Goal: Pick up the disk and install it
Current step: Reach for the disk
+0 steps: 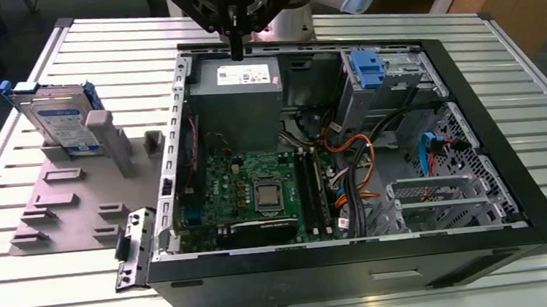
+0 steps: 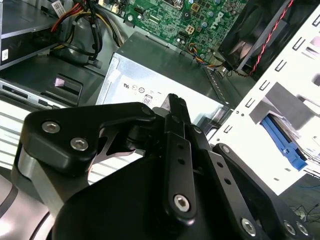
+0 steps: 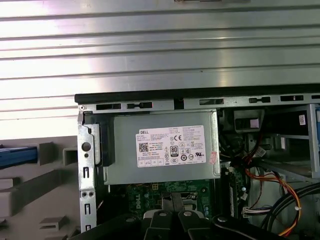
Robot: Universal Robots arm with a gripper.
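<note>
The gripper [image 1: 236, 51] hangs above the far rim of the open computer case [image 1: 507, 142], directly over the grey power supply [image 1: 234, 90]. Its fingers are pressed together with nothing between them; in the second wrist view the fingertips [image 2: 175, 107] meet in one narrow black blade. The disk [image 1: 56, 119] is not yet picked up. It stands on edge in a slot of the grey fixture [image 1: 63, 207] on the slatted table [image 1: 530, 67], outside the case toward the exterior view's left and well apart from the gripper. The step in hand reads as the approach to the pick. To do it well, the fingers would have to spread before they come level with the disk's top edge. They should close across its flat metal faces rather than on its blue rails, so the drive lifts straight out of the slot without tipping. There is generous open room above the table and the fixture. The case wall [image 1: 180, 117] on the exterior view's left stands between gripper and disk, so travel looks safest kept above it. A grey upright post [image 1: 106, 137] of the fixture stands just beside the disk and narrows the room on that side. Inside the case, the perforated drive cage [image 1: 385, 79] with its blue latch sits at the far corner, with cables [image 1: 353, 169] crowded below it.
</note>
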